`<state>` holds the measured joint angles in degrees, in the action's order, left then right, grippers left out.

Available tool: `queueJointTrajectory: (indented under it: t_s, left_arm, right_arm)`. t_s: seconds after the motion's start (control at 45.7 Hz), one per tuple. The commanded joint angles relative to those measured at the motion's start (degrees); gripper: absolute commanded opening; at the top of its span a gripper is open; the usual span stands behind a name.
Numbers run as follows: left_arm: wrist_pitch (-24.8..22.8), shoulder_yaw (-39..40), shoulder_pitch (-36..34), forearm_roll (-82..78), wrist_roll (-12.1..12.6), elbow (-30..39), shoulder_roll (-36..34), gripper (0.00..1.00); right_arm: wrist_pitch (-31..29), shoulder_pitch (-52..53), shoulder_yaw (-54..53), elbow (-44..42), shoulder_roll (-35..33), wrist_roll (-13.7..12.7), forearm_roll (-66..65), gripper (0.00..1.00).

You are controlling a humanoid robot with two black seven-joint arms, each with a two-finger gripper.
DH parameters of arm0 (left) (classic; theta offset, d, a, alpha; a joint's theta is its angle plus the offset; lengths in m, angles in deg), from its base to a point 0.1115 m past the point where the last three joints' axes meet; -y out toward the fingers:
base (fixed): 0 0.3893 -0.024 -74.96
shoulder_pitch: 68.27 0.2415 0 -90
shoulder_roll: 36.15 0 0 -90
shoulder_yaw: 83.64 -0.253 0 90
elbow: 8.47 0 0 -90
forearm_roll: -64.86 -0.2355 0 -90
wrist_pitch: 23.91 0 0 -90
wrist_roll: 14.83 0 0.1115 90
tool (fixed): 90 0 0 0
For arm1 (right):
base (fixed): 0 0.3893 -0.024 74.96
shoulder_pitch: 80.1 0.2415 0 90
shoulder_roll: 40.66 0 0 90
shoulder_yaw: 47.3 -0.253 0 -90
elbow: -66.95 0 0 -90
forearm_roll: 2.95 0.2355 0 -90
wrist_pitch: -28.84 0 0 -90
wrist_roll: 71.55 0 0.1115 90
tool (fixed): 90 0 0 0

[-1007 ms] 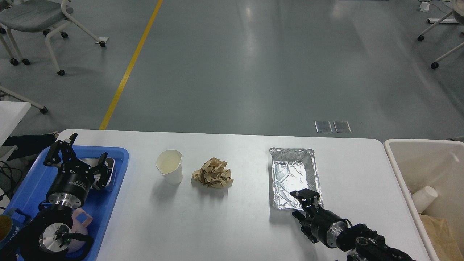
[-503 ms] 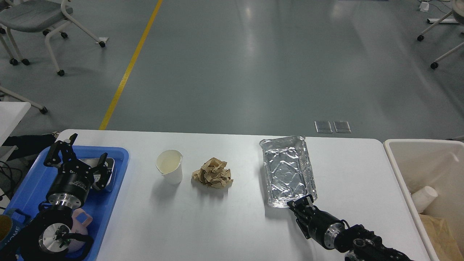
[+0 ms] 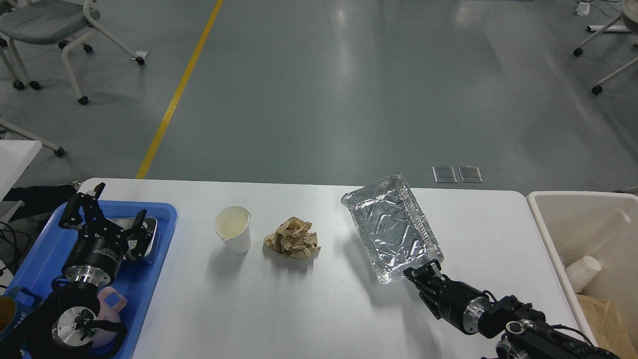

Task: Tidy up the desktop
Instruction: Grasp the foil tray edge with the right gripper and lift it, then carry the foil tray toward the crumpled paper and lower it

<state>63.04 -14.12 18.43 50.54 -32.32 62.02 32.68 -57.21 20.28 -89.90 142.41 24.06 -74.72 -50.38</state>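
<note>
The white desktop fills the lower half of the head view. On it stand a white paper cup and a crumpled brown paper ball near the middle. My right gripper is shut on the near edge of a silver foil tray and holds it lifted and tilted above the desktop's right half. My left gripper is open and empty above the blue plastic tray at the left.
A cream-white bin stands past the desktop's right edge with a white cup and brown paper inside. The blue tray holds a small metal tin and a pink cup. Chairs stand on the grey floor behind.
My right gripper closed on the foil tray's near edge and lifted it off the desktop, tilting and turning it to the left. The left arm has barely moved.
</note>
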Motion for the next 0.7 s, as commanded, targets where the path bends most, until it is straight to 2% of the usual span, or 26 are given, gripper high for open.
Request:
queueJointTrajectory:
  t_s: [0.0,0.153,0.372,0.547,0.678]
  left_arm:
    - [-0.02,-0.09,-0.03,0.00,0.00,0.00,-0.01,0.96]
    - [-0.02,-0.09,-0.03,0.09,0.09,0.00,0.07,0.96]
    - [-0.11,-0.09,-0.12,0.09,0.09,0.00,-0.19,0.96]
    - [-0.28,-0.09,-0.21,0.27,0.09,0.08,-0.37,0.96]
    - [-0.37,-0.09,0.14,0.27,0.09,0.08,-0.37,0.96]
  right_arm:
    - [-0.43,3.41,3.75,4.34,-6.87,-0.26,0.24,0.00]
    - [-1.57,10.35,12.18,9.61,-15.66,-0.26,2.08,0.00]
    - [-6.23,23.80,28.70,16.12,-26.48,-0.09,2.08,0.00]
    - [-13.60,32.41,37.84,18.23,-33.51,0.88,2.00,0.00]
    - [-16.42,36.90,42.50,19.73,-37.20,0.97,1.91,0.00]
